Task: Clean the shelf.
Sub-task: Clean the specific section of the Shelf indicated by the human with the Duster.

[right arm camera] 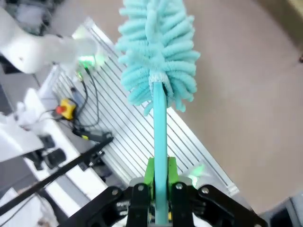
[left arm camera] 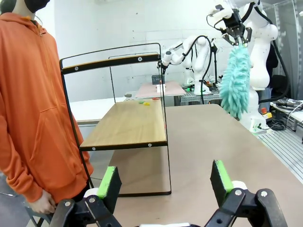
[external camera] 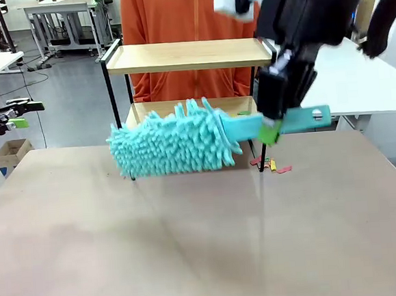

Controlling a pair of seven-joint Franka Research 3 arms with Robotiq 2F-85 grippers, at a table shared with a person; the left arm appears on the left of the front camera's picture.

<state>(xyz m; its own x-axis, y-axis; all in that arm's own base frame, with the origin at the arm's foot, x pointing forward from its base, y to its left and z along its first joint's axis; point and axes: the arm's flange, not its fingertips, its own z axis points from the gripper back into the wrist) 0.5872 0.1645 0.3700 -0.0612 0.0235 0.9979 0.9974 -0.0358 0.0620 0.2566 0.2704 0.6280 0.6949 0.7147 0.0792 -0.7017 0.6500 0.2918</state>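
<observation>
Front view: your right pincer [external camera: 271, 130] is clenched on the fluffy teal microfibre duster [external camera: 174, 144], whose head hangs before the lower board of the two-tier wood-and-black-frame shelf [external camera: 188, 55] at the counter's [external camera: 192, 244] far edge, with a person [external camera: 173, 13] just behind. Left wrist view: left pincer [left arm camera: 165, 182] released, empty, facing the shelf's open side. Right wrist view: grip sits far back from the head, so snagging a frame post could twist the duster or shove the light shelf into the person.

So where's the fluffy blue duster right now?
In the front view, the right gripper holds the duster by its handle, right of centre, with its fluffy head in front of the shelf's lower board.
</observation>
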